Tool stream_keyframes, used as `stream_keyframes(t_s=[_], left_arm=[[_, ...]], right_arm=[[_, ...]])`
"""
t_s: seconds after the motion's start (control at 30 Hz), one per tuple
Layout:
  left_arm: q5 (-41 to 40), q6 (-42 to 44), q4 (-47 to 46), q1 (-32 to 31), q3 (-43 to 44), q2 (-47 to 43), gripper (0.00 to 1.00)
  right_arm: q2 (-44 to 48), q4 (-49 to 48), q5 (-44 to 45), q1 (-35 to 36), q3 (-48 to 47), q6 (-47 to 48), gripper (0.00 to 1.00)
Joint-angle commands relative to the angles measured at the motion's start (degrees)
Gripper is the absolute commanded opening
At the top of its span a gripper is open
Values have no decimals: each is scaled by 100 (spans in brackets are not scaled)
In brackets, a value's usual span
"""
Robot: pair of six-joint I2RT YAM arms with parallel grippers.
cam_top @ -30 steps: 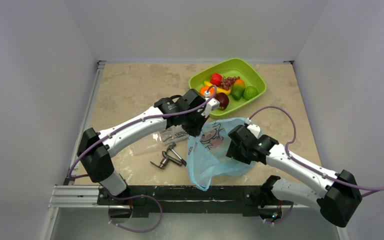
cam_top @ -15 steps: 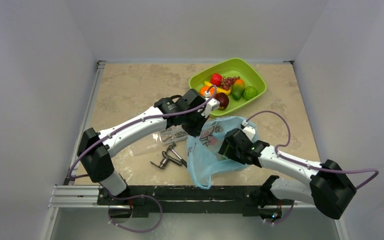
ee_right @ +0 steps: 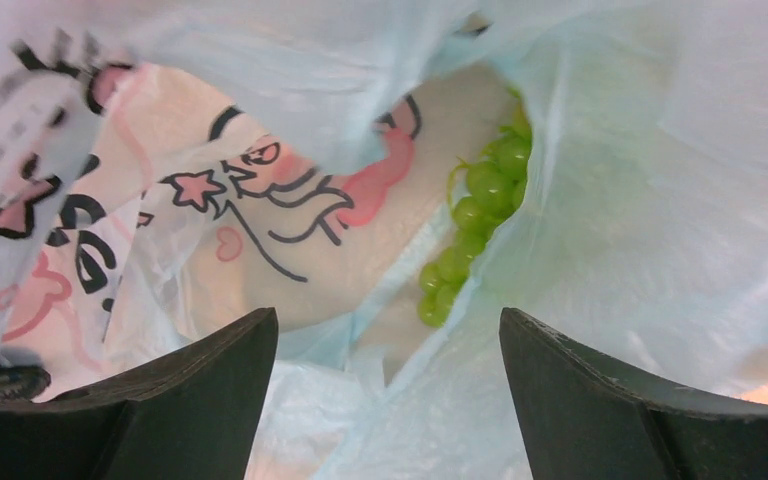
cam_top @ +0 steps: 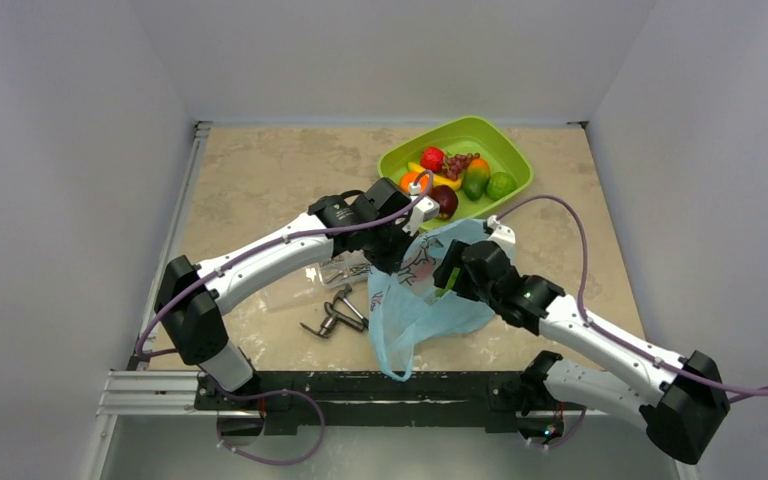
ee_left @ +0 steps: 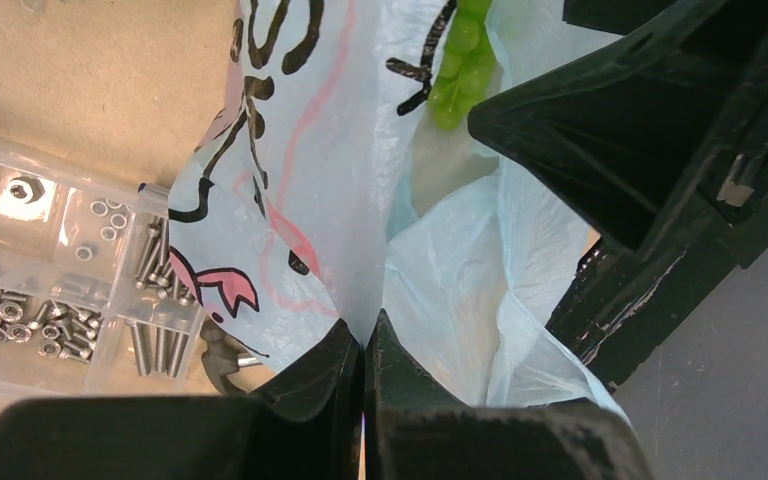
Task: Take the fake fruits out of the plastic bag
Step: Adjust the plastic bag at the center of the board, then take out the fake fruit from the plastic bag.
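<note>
The light-blue plastic bag point(cam_top: 415, 305) with cartoon prints lies at the table's middle front. My left gripper point(cam_top: 397, 262) is shut on the bag's upper edge point(ee_left: 360, 290) and holds it up. My right gripper point(cam_top: 447, 277) is open at the bag's mouth; its jaws stand wide apart inside the bag point(ee_right: 600, 230). A green grape bunch point(ee_right: 475, 225) lies inside the bag just ahead of the right jaws, and shows in the left wrist view point(ee_left: 460, 65) too. Other fake fruits point(cam_top: 455, 175) sit in the green tray point(cam_top: 513, 152).
A clear box of screws point(ee_left: 50, 300) lies left of the bag, under my left arm. Grey metal tools point(cam_top: 338, 312) lie in front of it. The green tray stands at the back right, close behind the bag.
My right gripper has moved up and left, from lower inside the bag towards its mouth. The bag has bunched leftward. My left gripper has kept its hold in place.
</note>
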State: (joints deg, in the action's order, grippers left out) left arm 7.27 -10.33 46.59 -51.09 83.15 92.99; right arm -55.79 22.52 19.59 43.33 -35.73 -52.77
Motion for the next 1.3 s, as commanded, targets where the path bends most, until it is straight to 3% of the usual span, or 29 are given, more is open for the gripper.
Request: stream_keyframes(t_s=[0.0, 0.07, 0.17, 0.3, 0.47, 0.6, 0.87, 1.0, 1.27], left_arm=[[119, 31, -10, -6, 245, -29, 0], [124, 31, -10, -6, 245, -11, 0], [100, 39, -7, -6, 249, 2, 0], [90, 31, -1, -6, 247, -7, 0], [31, 48, 21, -16, 245, 32, 0], [15, 66, 18, -11, 236, 39, 0], [100, 56, 41, -20, 262, 56, 0], [131, 48, 39, -17, 267, 21, 0], [58, 67, 52, -24, 254, 24, 0]], right_arm=[[221, 694, 22, -11, -411, 333, 73], [184, 773, -188, -3, -644, 474, 63], [56, 562, -443, 34, -851, 746, 62], [-584, 97, -239, 35, -1054, 774, 50], [-1739, -230, 307, 35, -1416, 714, 50], [-2201, 90, 965, 35, -1491, 613, 49], [-2249, 949, 1931, 35, -1427, 441, 50], [-2144, 605, 1832, 9, -1197, 649, 56], [-2678, 550, 1949, 0, -1327, 825, 57]])
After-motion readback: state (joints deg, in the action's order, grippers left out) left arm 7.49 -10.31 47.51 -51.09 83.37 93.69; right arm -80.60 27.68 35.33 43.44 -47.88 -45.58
